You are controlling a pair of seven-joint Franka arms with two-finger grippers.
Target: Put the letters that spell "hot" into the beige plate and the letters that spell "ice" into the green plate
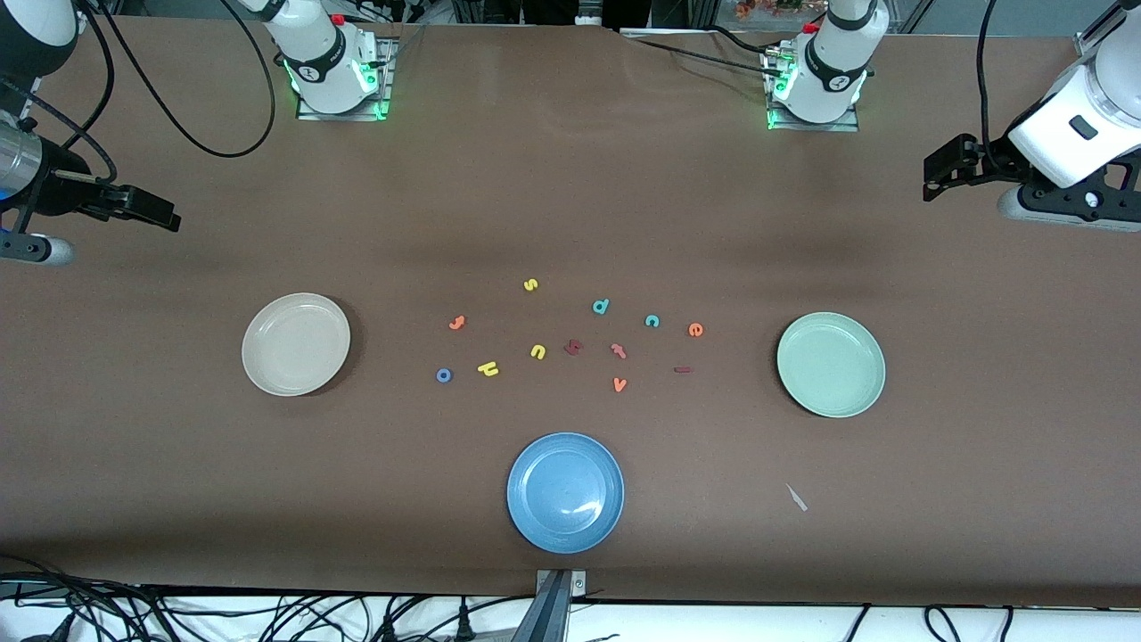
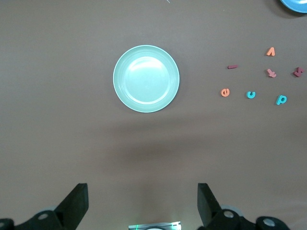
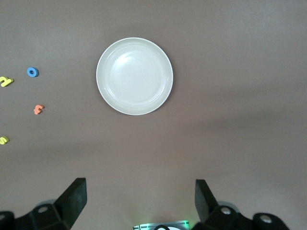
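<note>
Beige plate, plain. Green plate, pale mint, plain. Blue plate. Yellow h, blue o, orange t, dark red i, teal c, orange e. Brown table.

Overhead light, bench unevenly bright, matte brown, no hot spots on it. Soft broad shadow bands across bench in upper half of front view, and one under each of my wrist cameras, mid-frame. White glare patch on blue plate, lower right of its well; fainter sheen on green plate and beige plate. Green glow at my bases, top of front view. Focus sharp throughout; tiny letters crisp. My own jaws dark, near-silhouette at bottom of wrist views. No edge warping noticed.
</note>
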